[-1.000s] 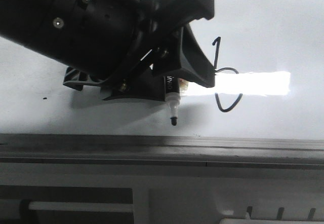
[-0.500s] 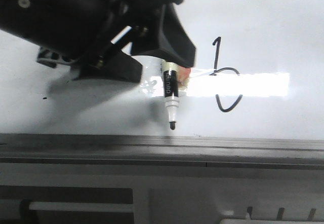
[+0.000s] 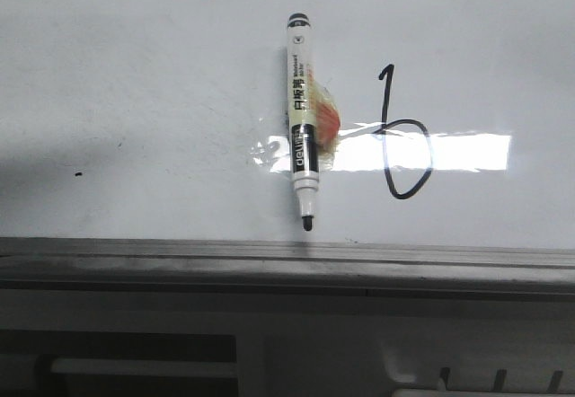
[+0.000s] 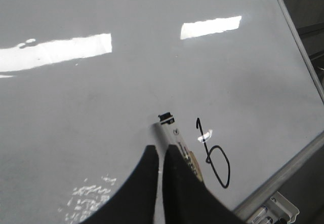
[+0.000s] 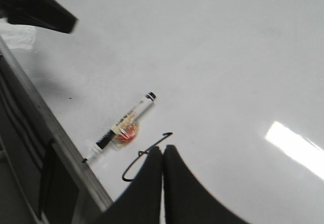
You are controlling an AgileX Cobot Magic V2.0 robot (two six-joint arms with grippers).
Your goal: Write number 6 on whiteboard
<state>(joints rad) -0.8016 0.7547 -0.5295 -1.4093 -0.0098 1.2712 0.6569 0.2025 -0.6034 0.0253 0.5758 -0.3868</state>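
The whiteboard (image 3: 135, 74) fills the upper two thirds of the front view; its grey frame edge (image 3: 287, 258) runs across below. The number 6 (image 3: 402, 136) sits right of centre, crossing the glare band. The marker (image 3: 302, 119) lies just left of it, tip close to the frame edge. Board surface at upper left is open. Left gripper (image 4: 161, 171) fingers pressed together, grasping nothing. Right gripper (image 5: 162, 165) fingers likewise clenched, empty.

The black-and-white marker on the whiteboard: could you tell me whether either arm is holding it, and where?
Nothing is held. The black-and-white marker rests alone on the glossy white whiteboard; both arms' jaws are closed and empty.
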